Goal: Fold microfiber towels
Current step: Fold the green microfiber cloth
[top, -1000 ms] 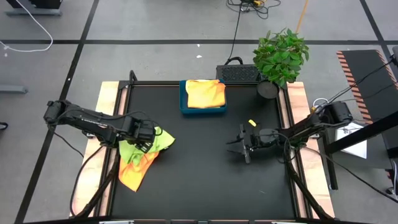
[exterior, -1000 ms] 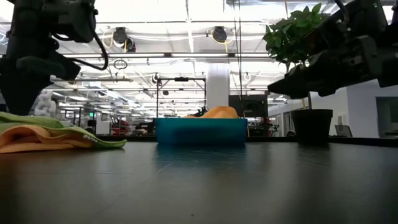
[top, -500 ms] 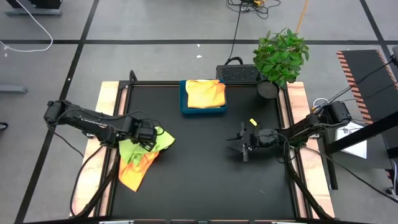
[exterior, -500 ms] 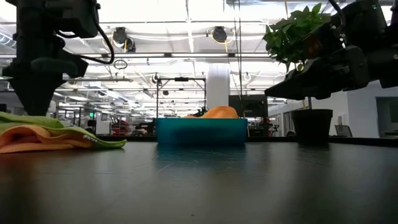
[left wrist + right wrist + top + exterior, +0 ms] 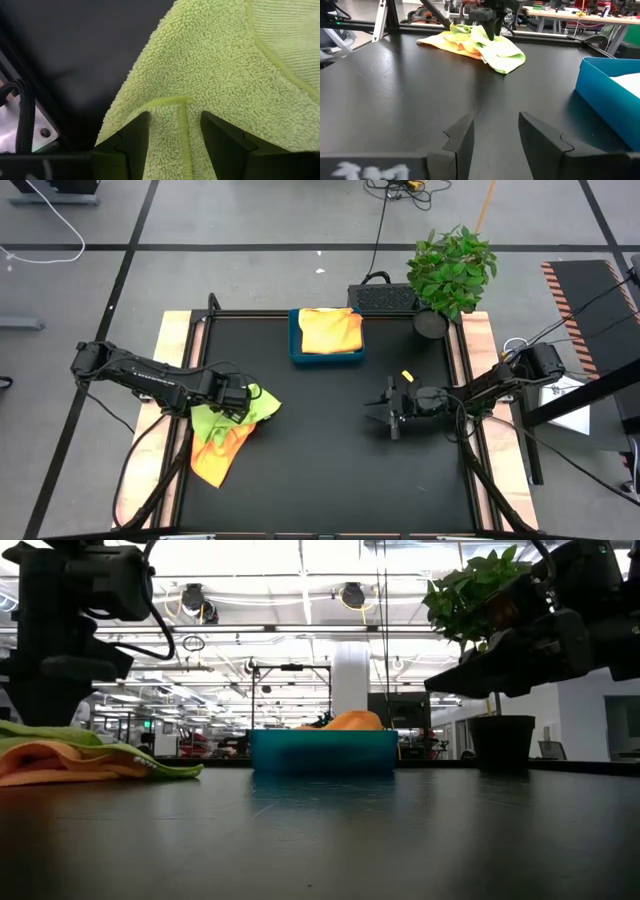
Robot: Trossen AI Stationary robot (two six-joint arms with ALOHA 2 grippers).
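While its two dark fingers stand apart, the left pincer (image 5: 172, 137) presses down onto the lime green towel (image 5: 245, 408), a hemmed corner of the cloth lying in the gap between the fingers without being clamped. That towel lies crumpled at the left side of the black counter (image 5: 320, 470), on top of an orange towel (image 5: 215, 460) whose tail spills toward the near edge. In the low view the pair forms a flat heap under the left arm. The right pincer (image 5: 495, 132) hangs open and empty above the bare counter right of centre, well apart from the heap and pointed toward it. At the far edge of the counter sits a blue tray (image 5: 325, 355) holding a yellow-orange towel (image 5: 330, 330) that rises above its rim. Beside the tray, at the far right corner, stands a potted plant (image 5: 452, 268), with a dark box (image 5: 382, 298) between them.
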